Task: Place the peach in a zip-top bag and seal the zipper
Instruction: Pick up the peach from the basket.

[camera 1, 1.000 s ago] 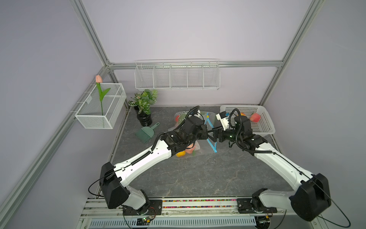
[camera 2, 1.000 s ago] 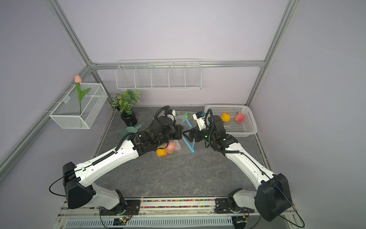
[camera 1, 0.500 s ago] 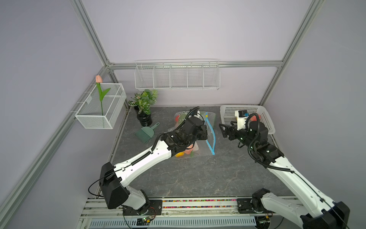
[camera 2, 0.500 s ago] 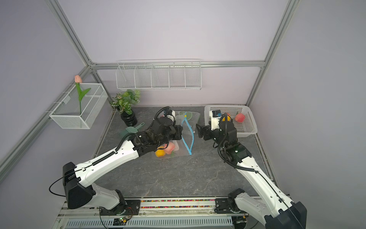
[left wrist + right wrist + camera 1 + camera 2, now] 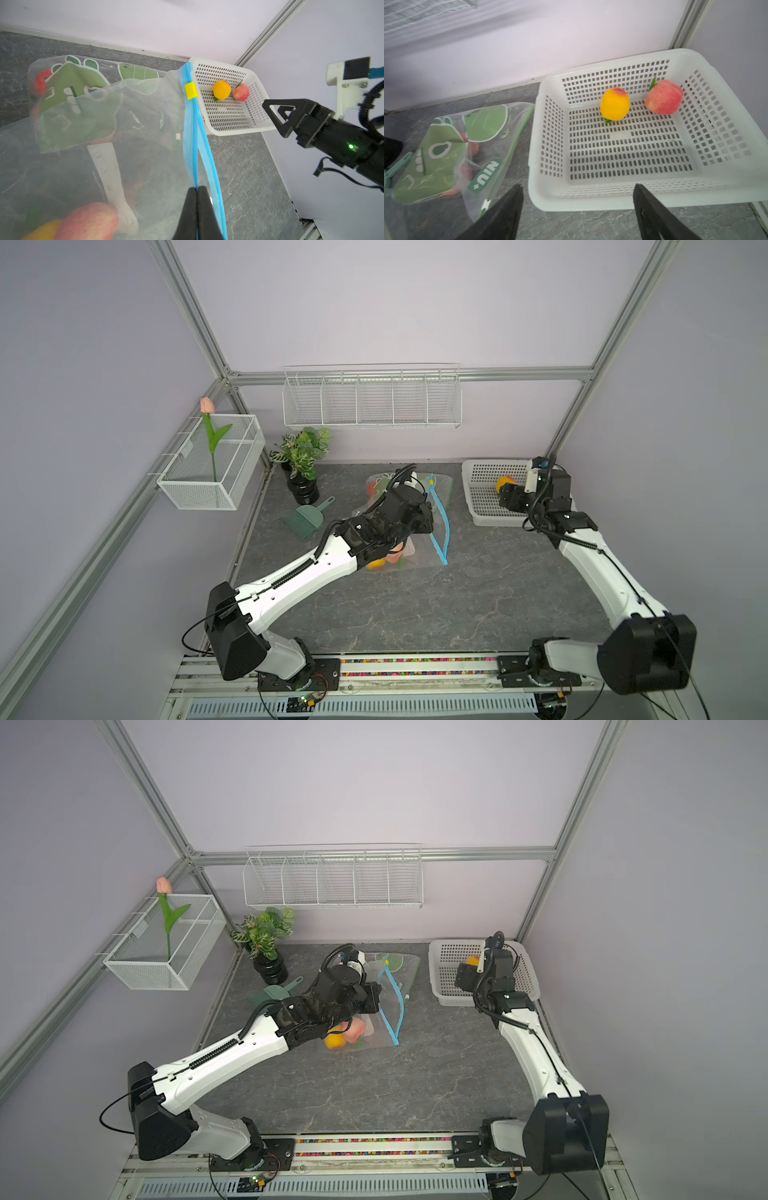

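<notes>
A clear zip-top bag with a blue zipper strip and yellow slider lies mid-table. My left gripper is shut on the strip's upper lip, and the mouth gapes beside it. Inside the bag sit a pink peach and a yellow fruit. Another peach and a yellow fruit lie in the white basket. My right gripper hangs open and empty over the basket's near rim. In both top views the arm hides the basket's peach.
A second bag with a green print, holding reddish fruit, lies behind the clear one. A potted plant and a green dustpan brush stand at the back left. Wire baskets hang on the back wall and left wall.
My right arm has left the bag's blue zipper and swung right and back to the white basket, jaws open throughout. The left gripper has kept its hold on the strip.
</notes>
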